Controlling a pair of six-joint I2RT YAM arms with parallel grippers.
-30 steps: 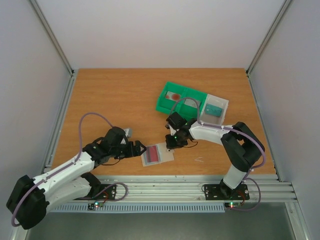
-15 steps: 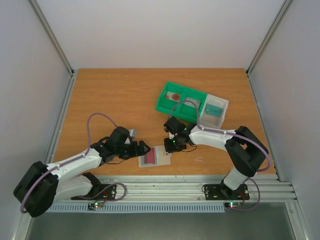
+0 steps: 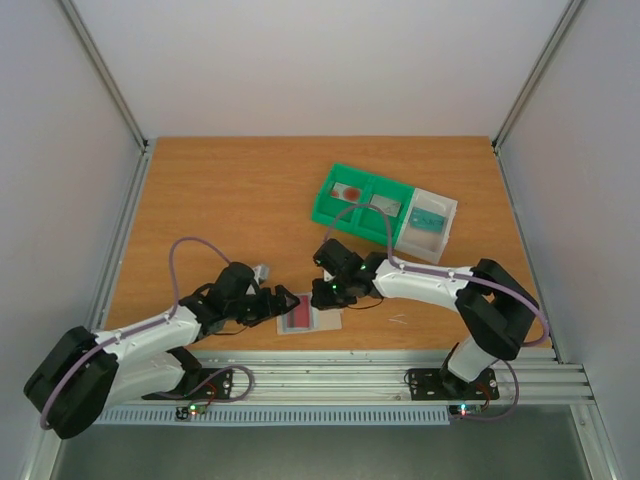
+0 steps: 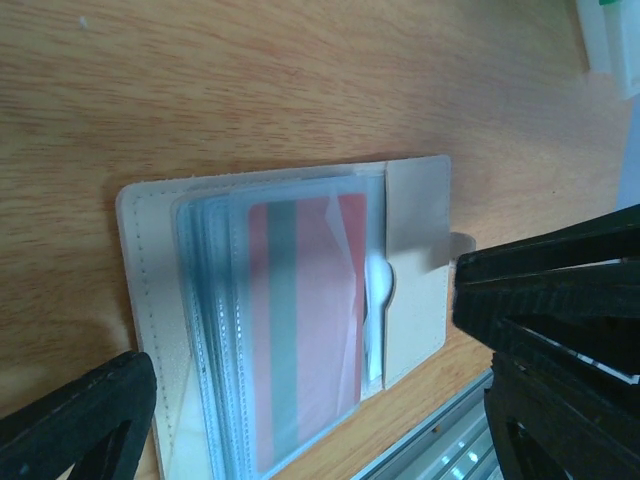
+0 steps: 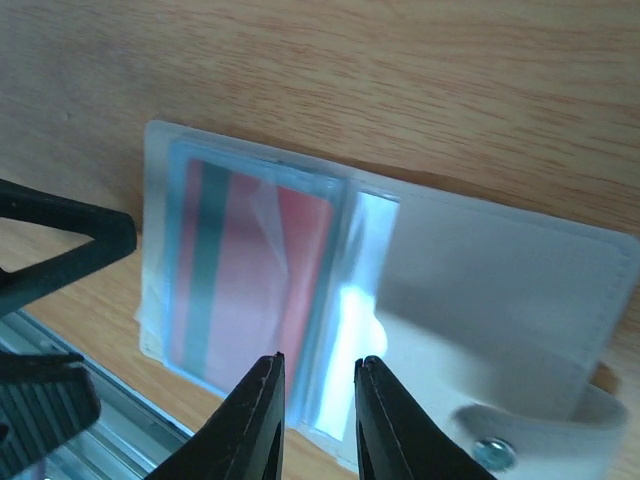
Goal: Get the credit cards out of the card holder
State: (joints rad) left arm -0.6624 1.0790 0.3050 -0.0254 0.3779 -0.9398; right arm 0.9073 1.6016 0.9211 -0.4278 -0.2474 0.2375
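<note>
1. Set against a second ago, note the right gripper [image 5: 320, 362], brought in leftward from beside the card holder [image 5: 500, 290] and now poised directly over it. Note also the left gripper [image 4: 305, 326], eased slightly nearer from the opposite side.
2. Read this as both arms closing in for the pulling-out step, with no card removed yet.
3. Find the holder lying open and flat near the front of the table [image 3: 230, 200]. See the red card [image 5: 250, 270], a dark stripe along it, still inside the top clear sleeve [image 5: 365, 310]. No telling of further cards in the sleeves beneath.
4. Right jaws: parted by only a narrow gap, tips just above the open edge of the sleeve, nothing seen held between them.
5. Left jaws: spread wide, one finger on each side of the holder, not clamped on it, probably there to steady it.
6. Mind the edges: the metal rail [image 4: 440, 450] just beside the near side of the holder, so little room toward the front. Mind also the closure tab [image 5: 520, 440], sticking out below the right fingers.
7. For open room, look to the bare wood farther back and to the left, with the green tray [image 3: 325, 213] and the white tray [image 3: 418, 240] side by side at the back right.
8. Judged best: draw the card sideways across the pale inner panel, away from the left gripper, keeping clear of the rail.
</note>
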